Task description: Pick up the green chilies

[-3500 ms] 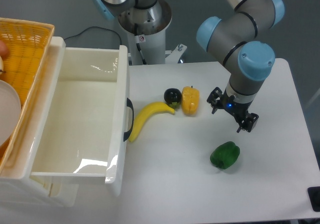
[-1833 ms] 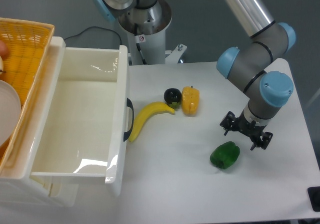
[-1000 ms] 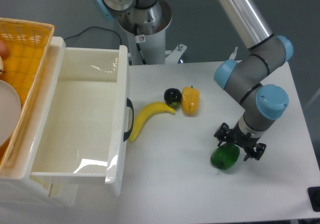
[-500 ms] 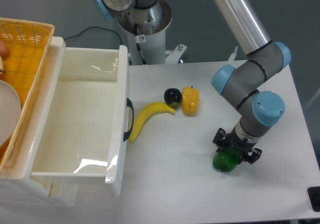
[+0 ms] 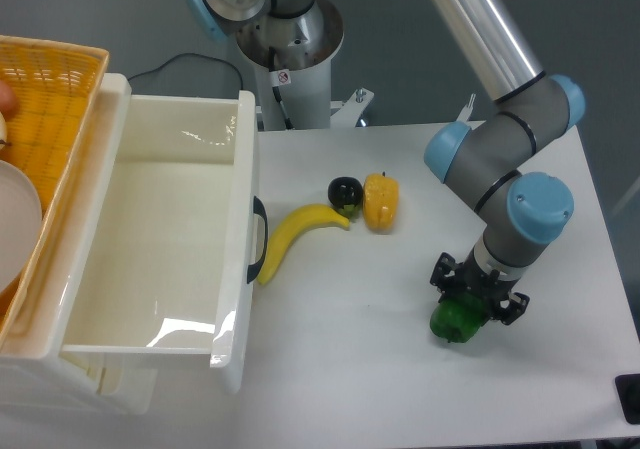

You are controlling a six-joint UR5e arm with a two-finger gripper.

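Arm folded down over the right side, wrist pointing straight down, and the gripper (image 5: 474,299) sits low, both fingers pressed against what's between them.

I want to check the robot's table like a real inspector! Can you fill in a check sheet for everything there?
Surface: white table, bare toward the front.
Job's things: green chilies, really one glossy green pepper, at the table's right front.
Clutter: yellow pepper, small dark round fruit and banana mid-table; empty white bin at left.
Grippers: gripper down over the green pepper, fingers on either side; cannot tell if the grip is tight.
Cables: black cable behind the bin.
Surroundings: orange basket at far left; robot base behind the table.
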